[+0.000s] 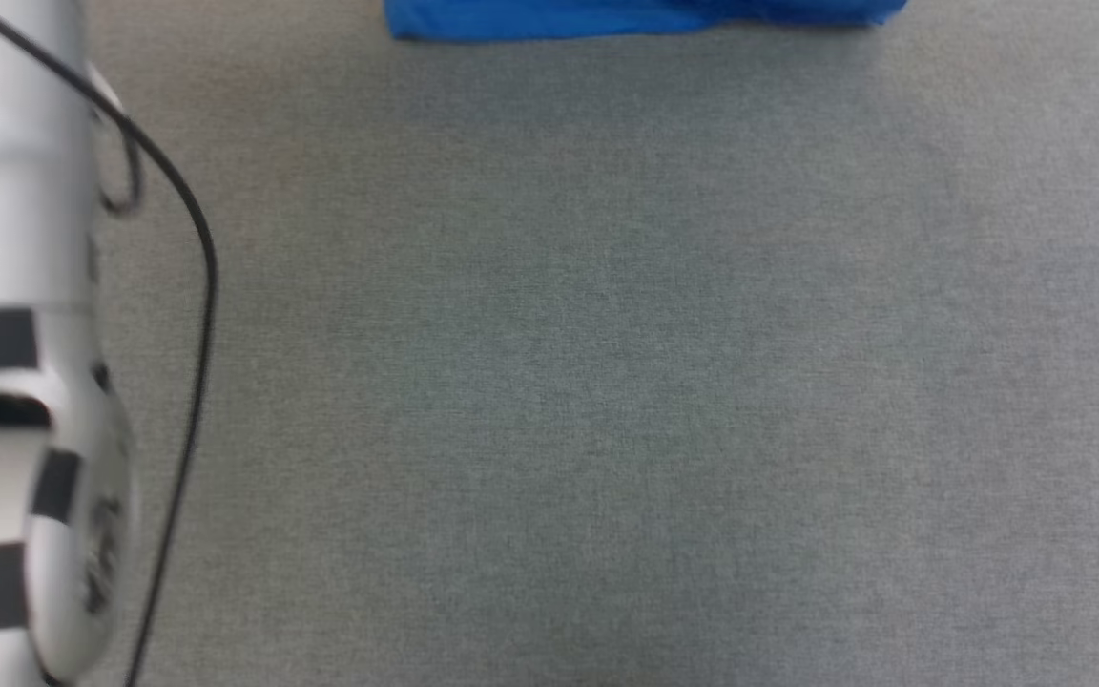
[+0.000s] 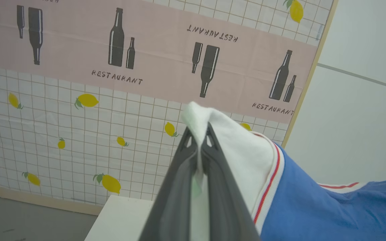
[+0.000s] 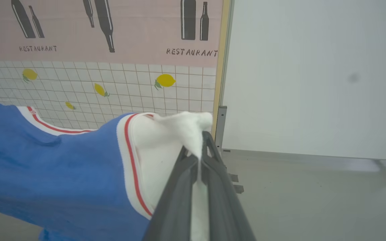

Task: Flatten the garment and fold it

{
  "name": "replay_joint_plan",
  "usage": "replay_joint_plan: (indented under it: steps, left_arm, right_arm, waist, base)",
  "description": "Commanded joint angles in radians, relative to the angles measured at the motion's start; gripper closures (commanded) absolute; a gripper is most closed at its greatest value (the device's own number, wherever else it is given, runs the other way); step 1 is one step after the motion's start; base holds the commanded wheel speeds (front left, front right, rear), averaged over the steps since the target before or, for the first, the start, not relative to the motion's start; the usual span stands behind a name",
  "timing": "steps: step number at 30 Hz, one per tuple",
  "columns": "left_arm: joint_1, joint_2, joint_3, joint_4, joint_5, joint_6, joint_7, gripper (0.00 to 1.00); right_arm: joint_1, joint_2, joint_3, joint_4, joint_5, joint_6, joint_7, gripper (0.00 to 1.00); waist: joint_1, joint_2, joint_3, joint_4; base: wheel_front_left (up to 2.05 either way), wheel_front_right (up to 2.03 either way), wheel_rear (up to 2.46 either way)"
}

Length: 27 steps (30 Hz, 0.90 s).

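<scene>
While both end effectors (image 2: 198, 135) (image 3: 202, 145) pinch its white sleeves (image 2: 240, 150), the garment (image 2: 313, 207) hangs.

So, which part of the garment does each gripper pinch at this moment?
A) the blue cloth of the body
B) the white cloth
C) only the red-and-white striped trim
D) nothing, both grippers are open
B: in the wrist views the left gripper and the right gripper are each shut on a bunch of white cloth of the garment, with the blue part hanging beside them.
</scene>
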State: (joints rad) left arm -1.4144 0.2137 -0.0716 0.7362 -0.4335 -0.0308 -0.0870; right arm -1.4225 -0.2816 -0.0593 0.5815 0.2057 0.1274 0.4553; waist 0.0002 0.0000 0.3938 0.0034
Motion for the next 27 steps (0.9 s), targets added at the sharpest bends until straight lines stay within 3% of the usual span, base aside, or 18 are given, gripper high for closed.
replay_joint_plan:
  steps: [1,11,19,27]
  left_arm:
    - [0.052,-0.008,0.009,0.011,-0.023,-0.010,-0.017,1.00]
    - [0.436,-0.054,0.022,0.003,-0.114,-0.074,-0.096,1.00]
    - [0.891,-0.108,0.008,-0.067,-0.205,-0.091,-0.072,1.00]
    - [1.199,-0.122,0.036,-0.176,-0.277,-0.059,-0.017,1.00]
  right_arm:
    - [0.047,-0.012,0.011,0.006,0.024,0.003,-0.015,1.00]
    - [0.481,-0.042,0.042,-0.103,0.249,0.003,-0.132,1.00]
    - [1.002,0.058,-0.093,-0.233,0.374,0.003,-0.183,1.00]
    - [1.368,0.134,-0.213,-0.364,0.333,0.003,-0.167,1.00]
  waist:
    - [-0.0002,0.0000,-0.014,0.007]
    - [-0.0002,0.0000,-0.169,0.036]
    - [-0.0002,0.0000,-0.311,0.065]
    - [-0.0002,0.0000,-0.379,0.077]
  base:
    - [0.00,0.00,0.00]
    - [0.00,0.00,0.00]
    - [0.00,0.00,0.00]
    - [0.00,0.00,0.00]
